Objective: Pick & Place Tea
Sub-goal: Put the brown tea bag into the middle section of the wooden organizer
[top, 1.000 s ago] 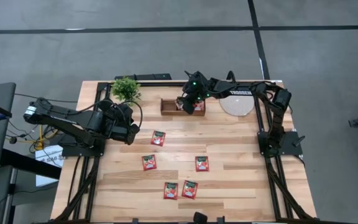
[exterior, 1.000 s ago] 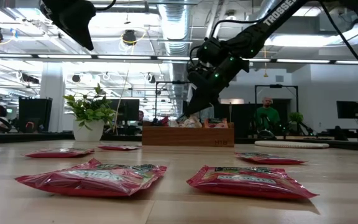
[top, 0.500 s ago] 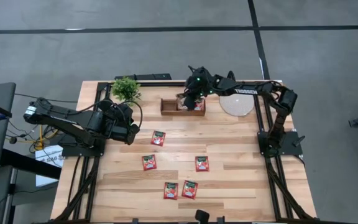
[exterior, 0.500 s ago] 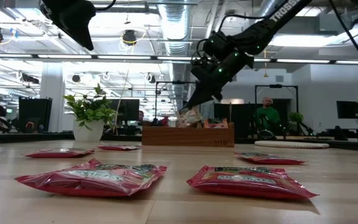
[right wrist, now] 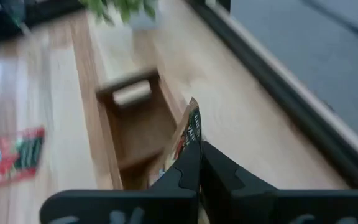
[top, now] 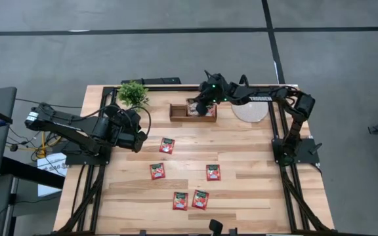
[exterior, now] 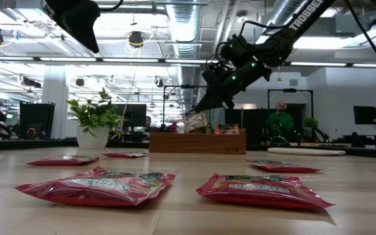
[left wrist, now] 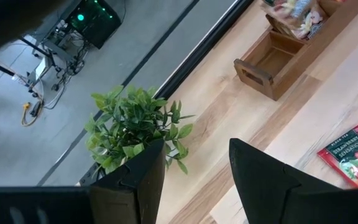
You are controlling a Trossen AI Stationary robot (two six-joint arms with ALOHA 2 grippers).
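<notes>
Right claw (exterior: 198,115) clamped on 1 sachet (exterior: 196,121), raised just above the box (top: 192,111). Left claw (left wrist: 194,171) apart, idle, left of surface (top: 254,196).

Five sachets (top: 167,145) lie mid-table, before the wooden box (top: 176,112), between plant (top: 133,94) and disc (top: 250,110).

Even, bright overhead light; ceiling lamps (exterior: 136,39) glare in the low view. Shadows on the worktop (top: 254,190) are faint. The right wrist view has a blurred background.
</notes>
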